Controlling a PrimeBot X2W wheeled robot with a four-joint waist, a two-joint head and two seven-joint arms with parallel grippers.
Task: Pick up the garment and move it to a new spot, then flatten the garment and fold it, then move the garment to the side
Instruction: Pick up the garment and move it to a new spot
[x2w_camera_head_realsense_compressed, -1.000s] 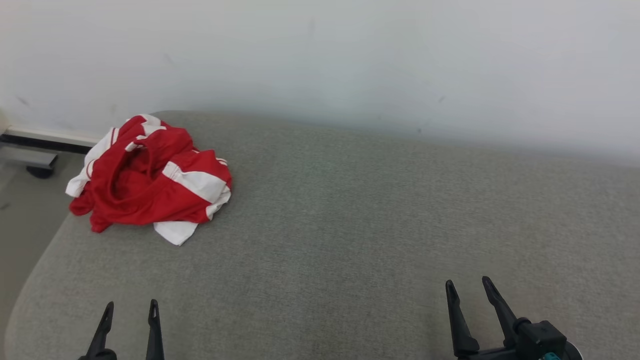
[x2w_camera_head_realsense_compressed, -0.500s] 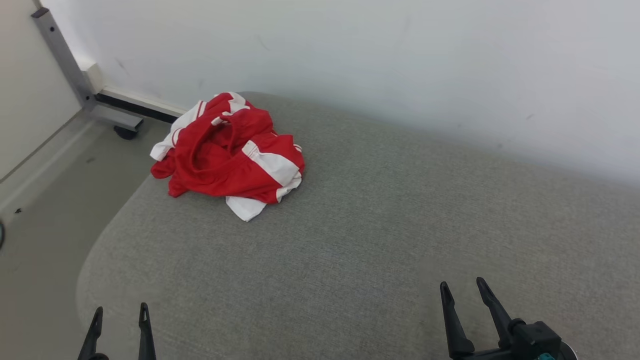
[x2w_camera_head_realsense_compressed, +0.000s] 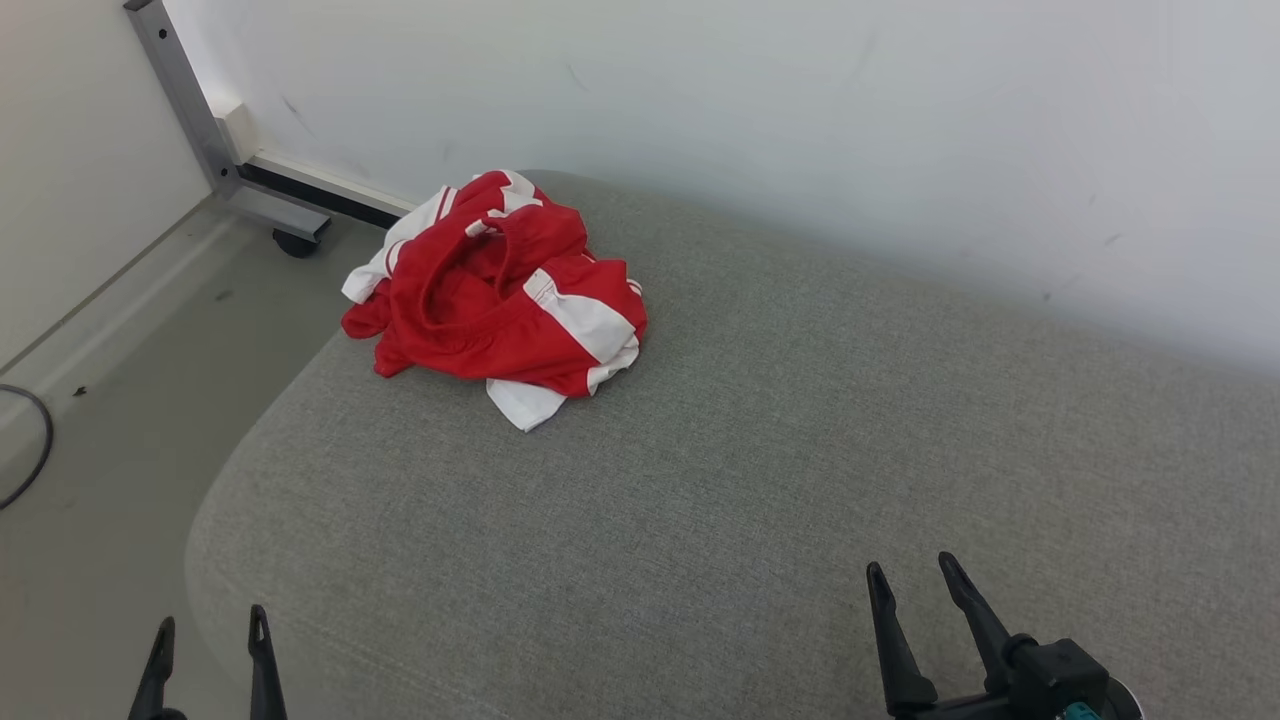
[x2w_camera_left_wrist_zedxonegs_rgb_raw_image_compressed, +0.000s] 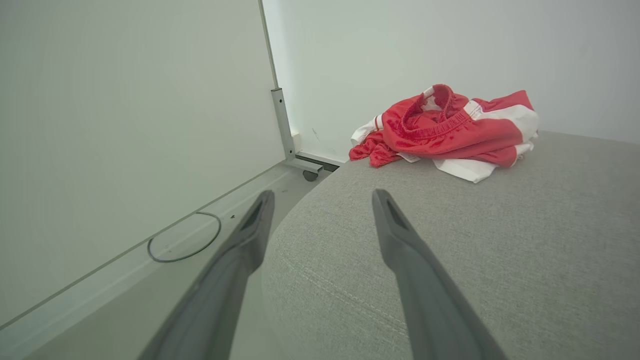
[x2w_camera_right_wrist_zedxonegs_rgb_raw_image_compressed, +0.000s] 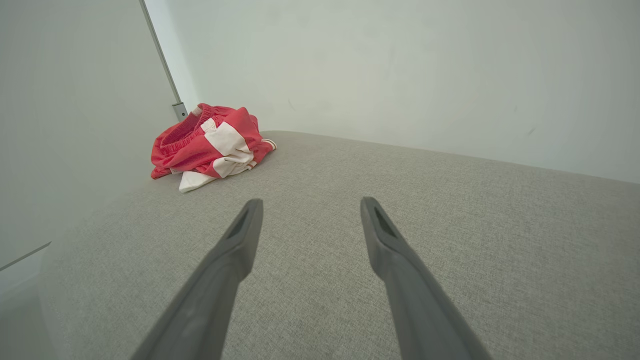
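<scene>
A crumpled red and white garment lies in a heap at the far left corner of a grey fabric surface. Its elastic waistband faces up in the left wrist view, and it sits far ahead to the left in the right wrist view. My left gripper stands open at the near left, over the surface's rounded edge, its fingers apart and empty. At the near right my right gripper is open above the surface, with nothing between its fingers.
A white wall runs along the far side of the surface. To the left is pale floor with a dark cable loop and a metal frame leg on a castor. A white panel stands at the left.
The head camera has turned left, so the floor, frame leg and cable have come into view. The garment lies as before, and both grippers stay open.
</scene>
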